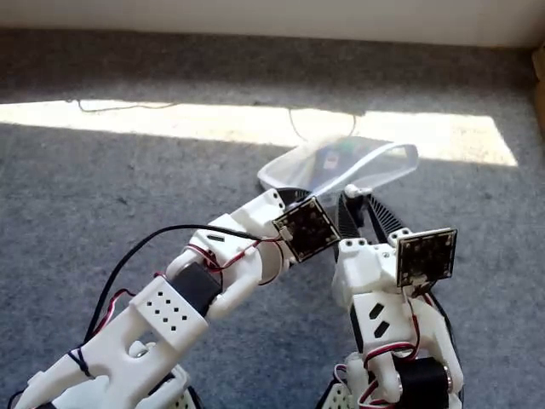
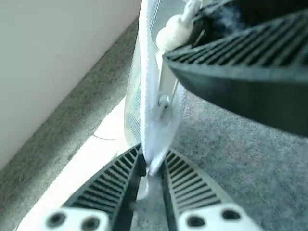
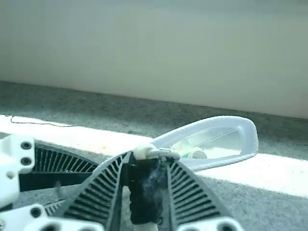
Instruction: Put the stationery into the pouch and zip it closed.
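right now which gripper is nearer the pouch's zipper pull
Right. The right gripper is clamped on the zipper pull; the left gripper pinches the pouch edge beside it.

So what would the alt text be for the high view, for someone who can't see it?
Two white robot arms meet at a clear pouch on grey carpet in a strip of sunlight. The left gripper pinches its near end; the right gripper holds the zip pull.

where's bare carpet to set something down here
Widest: grey carpet left of the pouch, between the sunlit strip and the left arm. More right of the right arm. Crowded where left gripper and right gripper pinch the pouch.
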Tool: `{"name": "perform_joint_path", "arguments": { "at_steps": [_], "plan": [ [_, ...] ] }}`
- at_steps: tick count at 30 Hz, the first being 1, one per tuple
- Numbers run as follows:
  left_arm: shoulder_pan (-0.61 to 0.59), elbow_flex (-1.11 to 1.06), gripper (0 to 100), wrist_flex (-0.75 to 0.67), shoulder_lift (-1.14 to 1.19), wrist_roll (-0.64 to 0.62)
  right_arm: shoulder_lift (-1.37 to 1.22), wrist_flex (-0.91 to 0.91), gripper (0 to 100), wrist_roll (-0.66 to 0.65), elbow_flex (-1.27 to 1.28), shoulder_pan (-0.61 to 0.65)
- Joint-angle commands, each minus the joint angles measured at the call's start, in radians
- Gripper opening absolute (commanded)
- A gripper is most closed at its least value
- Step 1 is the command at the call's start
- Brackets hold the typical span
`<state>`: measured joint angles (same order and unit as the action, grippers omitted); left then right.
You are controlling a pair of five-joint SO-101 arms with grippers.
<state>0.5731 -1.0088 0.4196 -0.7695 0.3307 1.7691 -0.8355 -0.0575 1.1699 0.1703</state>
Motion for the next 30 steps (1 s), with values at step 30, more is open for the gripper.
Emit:
{"name": "perform_joint_path", "arguments": {
  "at_steps": [30],
  "plan": [
    [-0.05,-0.058,1,0.187,-0.318,-0.014,0.002,0.114,0.5,0.074,-0.012,-0.188]
  ]
}}
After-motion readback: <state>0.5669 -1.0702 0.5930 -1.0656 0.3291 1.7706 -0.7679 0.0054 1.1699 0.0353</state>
